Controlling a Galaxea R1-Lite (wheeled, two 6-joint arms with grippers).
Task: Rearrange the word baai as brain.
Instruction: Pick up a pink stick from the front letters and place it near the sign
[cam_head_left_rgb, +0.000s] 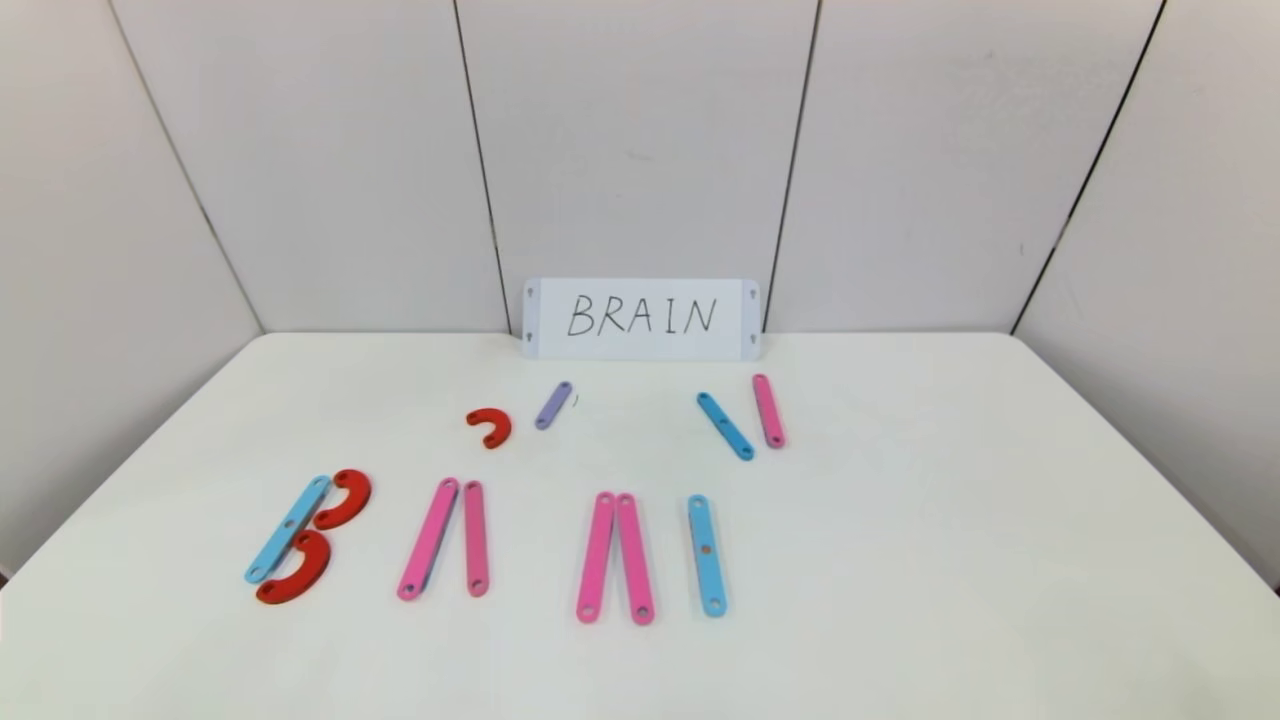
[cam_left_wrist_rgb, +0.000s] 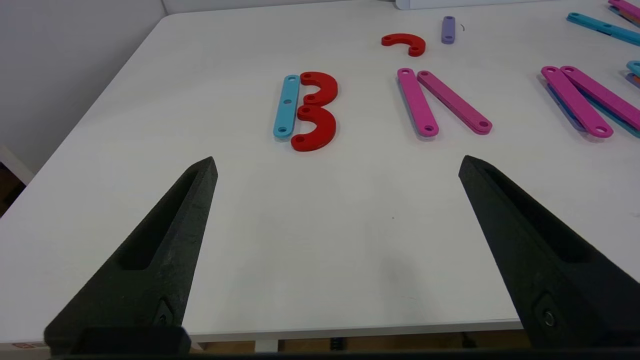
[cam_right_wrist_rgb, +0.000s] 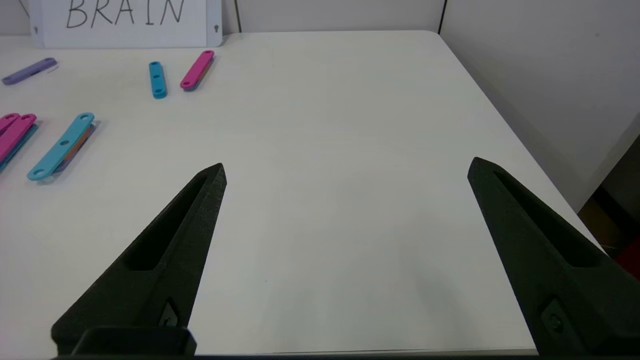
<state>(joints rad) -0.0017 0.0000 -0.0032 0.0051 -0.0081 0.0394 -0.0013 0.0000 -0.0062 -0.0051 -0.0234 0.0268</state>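
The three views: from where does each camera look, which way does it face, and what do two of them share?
Head view: high, facing forward and down over the table to the white card; no arm shows.
Left wrist view: low at the near edge; open left gripper before the letter B.
Right wrist view: low, open right gripper over bare table.
Both wrist views show the short purple strip.

Something orange sat tucked under the blue strip (cam_right_wrist_rgb: 61, 147); couldn't tell what. Pink strips (cam_right_wrist_rgb: 14, 134) got cropped at the edge.
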